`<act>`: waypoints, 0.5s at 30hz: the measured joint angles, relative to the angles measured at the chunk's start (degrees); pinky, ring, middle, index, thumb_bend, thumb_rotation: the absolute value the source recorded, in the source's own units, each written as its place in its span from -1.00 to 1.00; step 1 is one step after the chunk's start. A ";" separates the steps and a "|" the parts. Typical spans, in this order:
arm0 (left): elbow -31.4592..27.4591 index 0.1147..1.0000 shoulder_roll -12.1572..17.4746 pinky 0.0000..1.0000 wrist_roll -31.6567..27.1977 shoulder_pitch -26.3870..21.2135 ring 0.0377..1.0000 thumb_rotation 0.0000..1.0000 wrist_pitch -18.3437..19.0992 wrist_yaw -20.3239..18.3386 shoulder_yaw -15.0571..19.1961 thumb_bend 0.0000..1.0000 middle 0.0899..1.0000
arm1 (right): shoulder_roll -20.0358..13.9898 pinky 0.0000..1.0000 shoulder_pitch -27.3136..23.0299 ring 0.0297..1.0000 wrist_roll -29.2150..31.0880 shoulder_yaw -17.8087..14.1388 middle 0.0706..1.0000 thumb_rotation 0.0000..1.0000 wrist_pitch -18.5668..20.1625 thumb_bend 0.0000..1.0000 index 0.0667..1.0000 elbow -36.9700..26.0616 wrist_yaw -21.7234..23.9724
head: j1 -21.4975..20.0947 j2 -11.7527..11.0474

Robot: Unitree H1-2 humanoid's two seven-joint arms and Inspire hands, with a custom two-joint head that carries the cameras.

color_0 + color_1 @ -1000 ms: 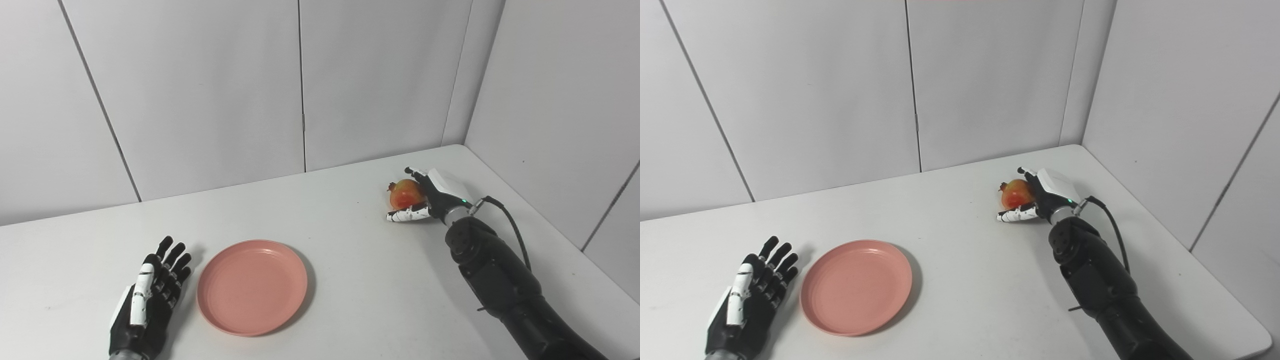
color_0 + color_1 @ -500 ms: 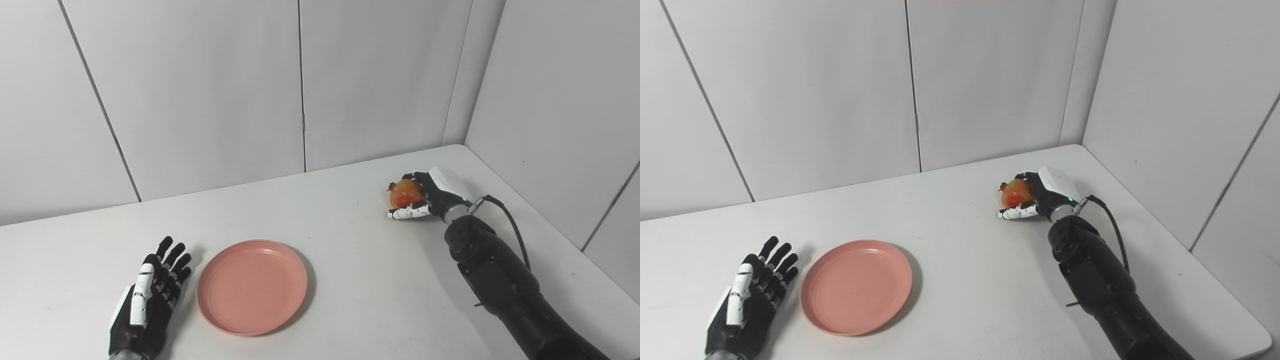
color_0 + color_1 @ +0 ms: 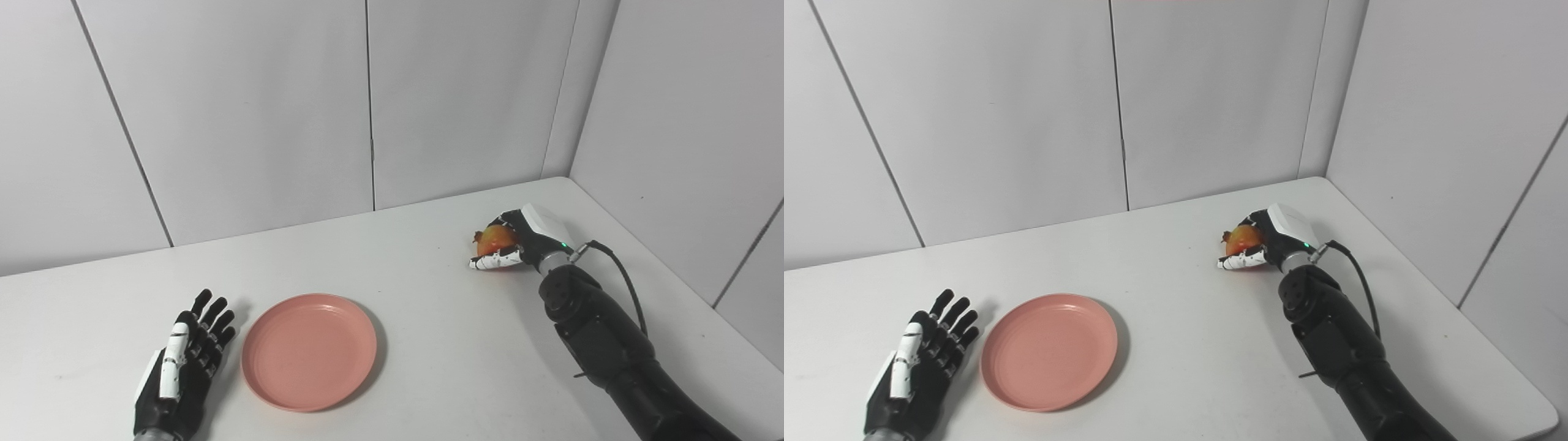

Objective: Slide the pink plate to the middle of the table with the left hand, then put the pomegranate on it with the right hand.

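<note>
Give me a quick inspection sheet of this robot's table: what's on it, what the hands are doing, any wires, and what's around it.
Surface: white table, a few faint specks.
Job's things: pink plate empty, left of middle; pomegranate at the far right, in the right hand's grasp.
Clutter: nothing seen.
Hands: left hand open, held thumb side up beside the plate, not touching it; right hand closed on the pomegranate.
Cables: black cable looping from the right wrist along the arm.
Surroundings: plain grey wall panels behind and on the right.

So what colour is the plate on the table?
Pink, a plain salmon shade with no pattern; the plate shows best in the left eye view.
</note>
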 measured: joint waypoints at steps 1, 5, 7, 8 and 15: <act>0.00 0.93 -0.01 0.96 0.00 0.00 0.93 1.00 0.00 0.00 0.00 -0.22 0.93 | 0.01 -0.35 0.00 -0.30 0.30 0.00 -0.24 -0.59 -0.05 -0.05 -0.17 0.02 0.00 | 0.00 0.00; -0.01 0.93 -0.03 0.97 0.00 0.00 0.93 1.00 0.00 0.01 -0.02 -0.21 0.93 | 0.07 -0.44 0.00 -0.40 0.66 0.00 -0.33 -0.60 -0.06 -0.07 -0.27 -0.11 -0.03 | 0.44 -0.09; -0.02 0.93 -0.10 0.97 0.04 0.00 0.93 1.00 0.00 0.05 -0.04 -0.21 0.93 | 0.08 -0.49 0.05 -0.43 0.66 -0.03 -0.36 -0.62 -0.05 -0.07 -0.30 -0.83 -0.07 | 0.44 -0.09; -0.03 0.93 -0.11 0.97 0.06 0.00 0.93 1.00 0.00 0.09 -0.07 -0.21 0.93 | 0.08 -0.50 0.13 -0.44 0.66 -0.10 -0.37 -0.63 -0.04 -0.07 -0.31 -1.44 -0.08 | 0.53 -0.17; 0.06 0.94 -0.12 0.97 0.06 -0.01 0.93 1.00 -0.08 0.07 -0.24 -0.18 0.94 | 0.10 -0.61 1.18 -0.55 0.67 -0.64 -0.46 -0.78 0.06 -0.06 -0.35 -8.63 -0.14 | 0.97 -0.09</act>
